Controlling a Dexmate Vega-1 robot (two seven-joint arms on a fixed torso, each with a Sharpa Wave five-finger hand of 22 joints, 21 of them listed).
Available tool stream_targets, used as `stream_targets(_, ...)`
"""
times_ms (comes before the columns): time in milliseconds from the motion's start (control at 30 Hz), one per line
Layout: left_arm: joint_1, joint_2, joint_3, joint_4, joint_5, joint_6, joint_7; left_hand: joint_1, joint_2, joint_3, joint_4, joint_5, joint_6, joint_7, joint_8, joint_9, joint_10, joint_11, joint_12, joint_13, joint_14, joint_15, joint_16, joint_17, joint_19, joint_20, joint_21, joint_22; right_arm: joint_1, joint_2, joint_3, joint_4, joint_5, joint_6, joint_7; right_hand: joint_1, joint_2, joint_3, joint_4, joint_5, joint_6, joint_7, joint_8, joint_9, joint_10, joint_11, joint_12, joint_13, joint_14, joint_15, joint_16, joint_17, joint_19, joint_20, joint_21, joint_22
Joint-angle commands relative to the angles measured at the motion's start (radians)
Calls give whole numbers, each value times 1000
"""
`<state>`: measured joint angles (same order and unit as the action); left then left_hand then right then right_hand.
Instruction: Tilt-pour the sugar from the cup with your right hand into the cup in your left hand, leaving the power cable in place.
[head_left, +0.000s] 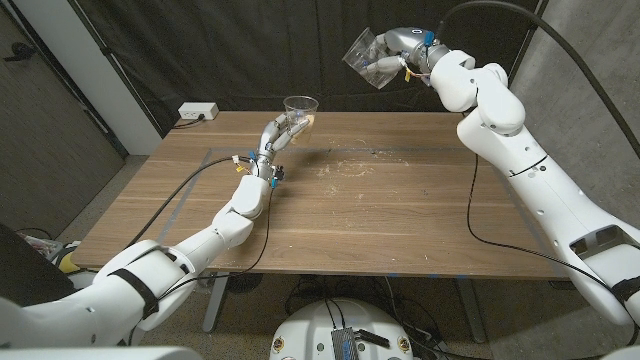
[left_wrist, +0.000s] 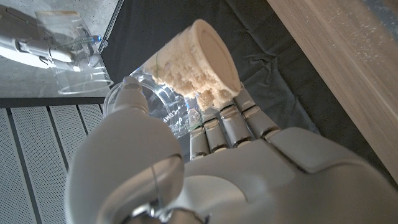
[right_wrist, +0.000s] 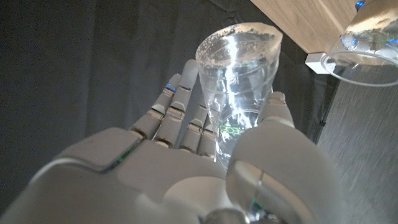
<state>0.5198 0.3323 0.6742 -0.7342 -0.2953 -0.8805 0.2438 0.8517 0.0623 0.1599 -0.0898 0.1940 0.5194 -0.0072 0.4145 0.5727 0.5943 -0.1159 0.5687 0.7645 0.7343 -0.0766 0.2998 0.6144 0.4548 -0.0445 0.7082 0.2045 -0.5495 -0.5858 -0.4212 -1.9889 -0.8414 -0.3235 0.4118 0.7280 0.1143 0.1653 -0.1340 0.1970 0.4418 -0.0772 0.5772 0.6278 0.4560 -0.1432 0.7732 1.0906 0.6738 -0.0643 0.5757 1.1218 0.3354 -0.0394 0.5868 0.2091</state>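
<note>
Head view: left hand (head_left: 278, 133) holds a clear thin plastic cup of sugar (head_left: 299, 109) upright at top centre; right hand (head_left: 402, 47) grips an emptied-looking clear plastic cup (head_left: 363, 52), tilted, upper right, well apart. Left wrist: sugar packed at the base, so bottom-heavy imo. Right wrist: fingers (right_wrist: 180, 102) wrap mid-wall; flimsy, slippery, squeeze lightly.

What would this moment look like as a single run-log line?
left hand: holds sugar-filled cup upright | right hand: holds tilted clear cup, apart | power strip: on table
</note>
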Motion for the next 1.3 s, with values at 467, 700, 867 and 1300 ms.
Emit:
stream_targets(467,-47,-69,-27,99,12,-50,-60,8,3,-2,0,6,-1,4,8,9,16,-14,-2,3,3,-86,-3,5,-3,-29,8,2,-157,-83,193,98,584,10,-341,5,3,0,3,-2,36,-12,7,-11,32,7,-8,-22,24,-165,-30,-38,14,-19,4,1)
stream_targets(700,-30,-63,-28,73,25,-48,-37,8,4,-3,1,6,-4,5,6,9,13,-9,-3,5,1,-85,-5,6,-5,-27,8,2,-212,-114,216,156,704,88,-431,7,1,0,1,-3,37,-11,7,-12,36,10,-9,-22,30,-165,-37,-46,14,-19,3,1)
stream_targets(867,-31,-73,-32,94,12,-57,-46,7,4,-4,2,6,-2,6,6,9,14,-12,-3,5,3,-83,-5,7,-5,-28,9,2,-247,-132,226,200,777,146,-482,9,0,1,0,-3,37,-11,7,-14,34,13,-11,-23,29,-165,-43,-52,14,-20,2,0)
stream_targets(1300,-23,-71,-52,105,-9,-58,-75,6,3,-7,3,5,-2,3,5,9,15,-13,-6,3,1,-85,-7,8,-5,-29,11,2,-287,-131,215,397,921,382,-584,-19,-12,-10,13,-11,28,-9,-1,-24,23,21,-27,-38,7,-164,-121,-128,3,-7,-6,-1)
